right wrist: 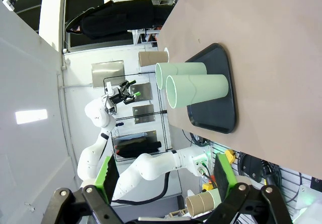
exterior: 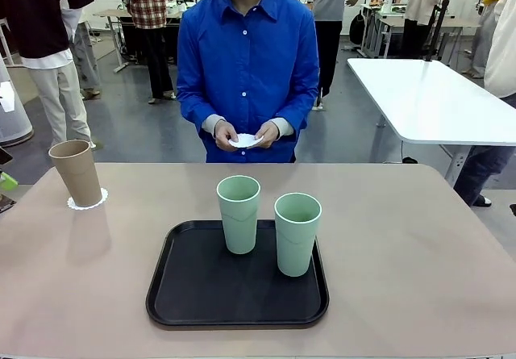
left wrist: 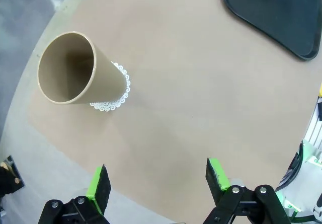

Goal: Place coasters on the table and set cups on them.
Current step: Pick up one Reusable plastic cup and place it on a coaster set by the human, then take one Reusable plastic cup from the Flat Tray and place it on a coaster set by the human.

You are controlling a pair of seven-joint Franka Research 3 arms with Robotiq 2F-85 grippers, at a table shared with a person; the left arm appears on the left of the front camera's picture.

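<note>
The left gripper point(left wrist: 158, 174) hangs above the table point(left wrist: 201, 98) with its jaws spread wide and nothing between the green pads. Ahead of its fingers and well apart from them, the tan cup point(left wrist: 80, 70) stands upright on a white lacy coaster point(left wrist: 114, 97), whose scalloped edge shows around the cup's base. Cup and coaster sit near the table's far left corner. A corner of the black tray point(left wrist: 282, 17) lies farther off, toward the upper right of the left wrist view.

The right gripper point(right wrist: 165, 166) is likewise wide open and holds nothing. Its wrist view is rolled sideways, and the gripper sits back past the near edge of the table, well apart from every cup. Beyond its fingers the two mint cups stand upright on the tray, side by side but not touching: the nearer mint cup point(right wrist: 198, 90) and the farther mint cup point(right wrist: 181, 69). Both rest straight on the tray's black floor. In the front view the tray lies in the middle of the table's near half, and the mint cup toward the robot's left stands a little farther back than the other.

At the far side, the person's hands point(exterior: 268, 131) hold a second coaster point(exterior: 245, 140) above the table's edge, far from both grippers.
</note>
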